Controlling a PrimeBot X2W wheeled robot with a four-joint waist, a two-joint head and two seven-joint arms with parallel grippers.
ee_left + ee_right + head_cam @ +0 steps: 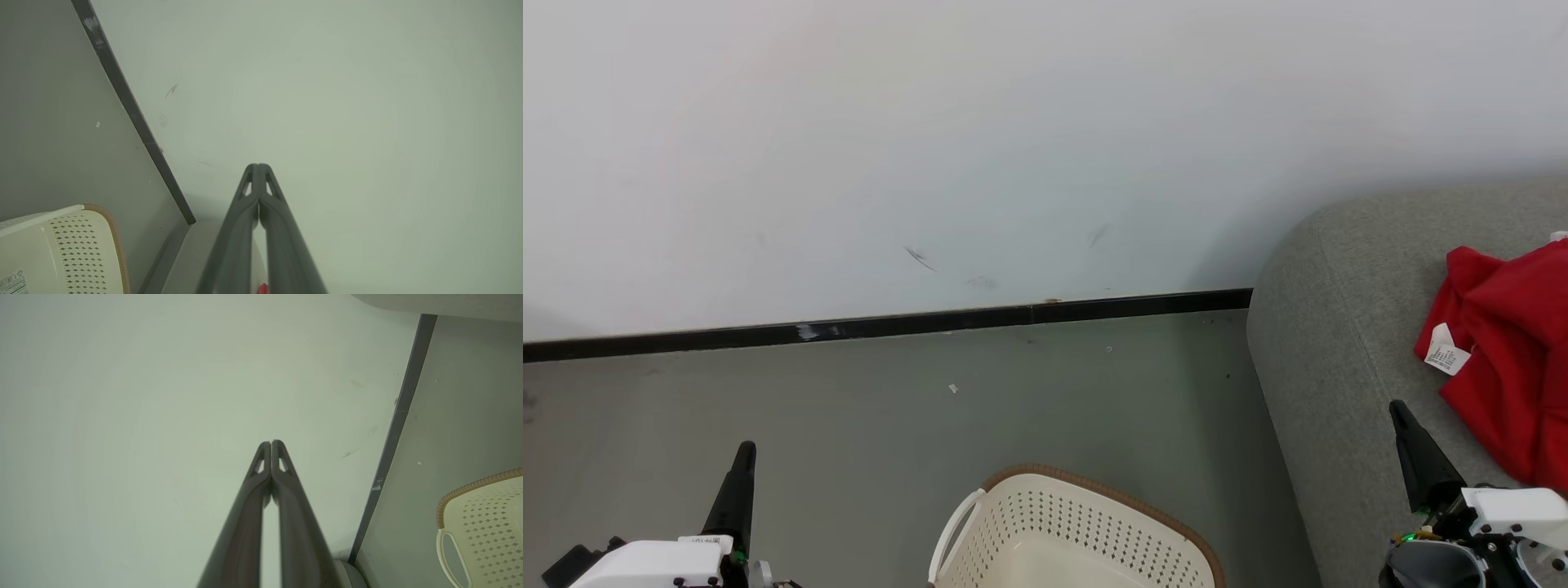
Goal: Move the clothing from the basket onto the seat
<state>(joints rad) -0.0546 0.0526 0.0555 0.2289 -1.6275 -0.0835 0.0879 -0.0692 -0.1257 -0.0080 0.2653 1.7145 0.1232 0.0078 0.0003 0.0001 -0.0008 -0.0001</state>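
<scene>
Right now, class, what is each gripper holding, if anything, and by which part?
Nothing. The left gripper and right gripper are both shut empty; the red garment lies on the seat.

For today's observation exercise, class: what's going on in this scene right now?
A two-armed robot is tasked with moving clothing from a basket to a seat. Its left gripper and right gripper are both shut, hold nothing and point toward the wall. A red garment lies on the grey seat. The cream basket stands on the floor beside the seat; the part of it in view holds no clothing.
</scene>
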